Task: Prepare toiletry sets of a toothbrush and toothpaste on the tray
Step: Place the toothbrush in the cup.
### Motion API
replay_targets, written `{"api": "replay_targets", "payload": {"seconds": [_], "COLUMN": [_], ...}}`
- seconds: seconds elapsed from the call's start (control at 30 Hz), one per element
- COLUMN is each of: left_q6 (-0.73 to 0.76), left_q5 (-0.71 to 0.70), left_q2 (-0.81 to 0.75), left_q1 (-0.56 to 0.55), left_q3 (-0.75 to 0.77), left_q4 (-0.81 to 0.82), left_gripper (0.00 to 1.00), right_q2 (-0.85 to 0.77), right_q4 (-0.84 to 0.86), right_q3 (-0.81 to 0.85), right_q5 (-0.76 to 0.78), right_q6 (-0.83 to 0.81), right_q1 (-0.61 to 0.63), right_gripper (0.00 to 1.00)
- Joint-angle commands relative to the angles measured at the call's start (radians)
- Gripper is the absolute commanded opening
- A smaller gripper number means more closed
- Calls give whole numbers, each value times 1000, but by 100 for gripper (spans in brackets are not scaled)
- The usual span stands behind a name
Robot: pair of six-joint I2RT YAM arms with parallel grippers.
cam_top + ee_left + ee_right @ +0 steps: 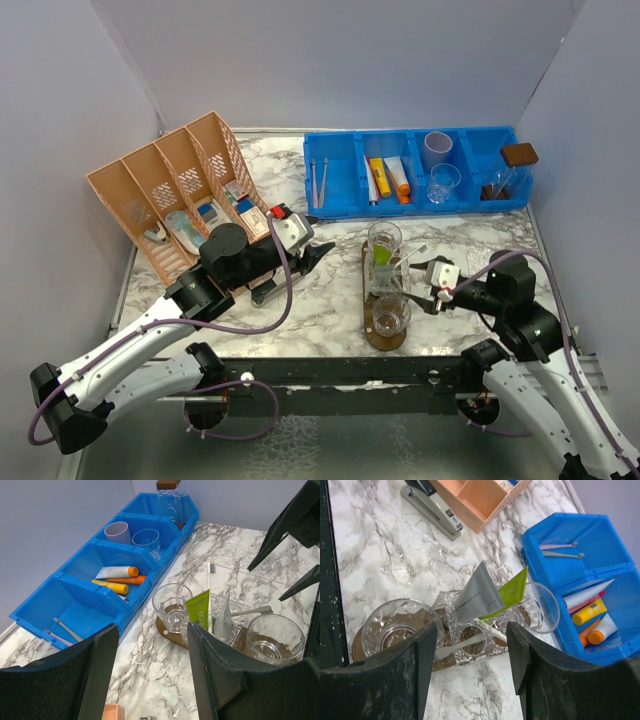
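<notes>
Three tumblers (384, 238) on tray (387, 343), two tubes (477, 597), two toothbrushes (209, 595); left hand (151, 632), right hand (470, 630) wide.

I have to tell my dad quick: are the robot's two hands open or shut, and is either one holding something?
Left gripper: open, holding nothing.
Right gripper: open, holding nothing.

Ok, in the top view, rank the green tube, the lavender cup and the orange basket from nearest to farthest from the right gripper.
1. The green tube, just left of the right gripper.
2. The lavender cup, in the blue bin at the back.
3. The orange basket, far left.
</notes>
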Motion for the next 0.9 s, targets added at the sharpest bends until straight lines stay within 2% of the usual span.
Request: {"api": "replay_targets", "payload": {"seconds": [0.0, 0.13, 0.27, 0.3, 0.33, 0.37, 0.43, 0.53, 0.63, 0.77, 0.87], "left_q6": [-3, -8, -29, -42, -55, -69, -105, -179, -259, -310, -313], "left_q5": [-8, -17, -49, -68, -85, -108, -167, -283, -371, -400, -404], "left_q2": [-8, -3, 9, 16, 24, 34, 49, 80, 129, 226, 299], "left_q1": [6, 6, 7, 10, 15, 22, 37, 54, 71, 78, 86], "left_q3": [-10, -10, -4, -1, 6, 12, 22, 60, 130, 239, 316], "left_q4": [28, 30, 42, 44, 45, 48, 57, 53, 21, 10, 18], "left_gripper": [61, 61, 61, 61, 61, 62, 63, 66, 70, 72, 73], "right_q2": [-48, -88, -108, -104, -99, -91, -65, 5, 113, 248, 312], "right_q4": [-34, -20, 71, 86, 105, 124, 146, 128, 61, 16, 54], "right_q3": [92, 153, 192, 207, 219, 233, 267, 343, 433, 512, 527], "right_q5": [16, 85, 231, 264, 293, 329, 433, 669, 799, 992, 1125], "right_q6": [68, 158, 344, 380, 417, 454, 542, 699, 719, 761, 873], "right_q1": [5, 5, 4, 5, 5, 5, 5, 4, 5, 5, 4], "right_gripper": [59, 60, 60, 64, 83, 88, 89, 92, 94, 96, 100]}}
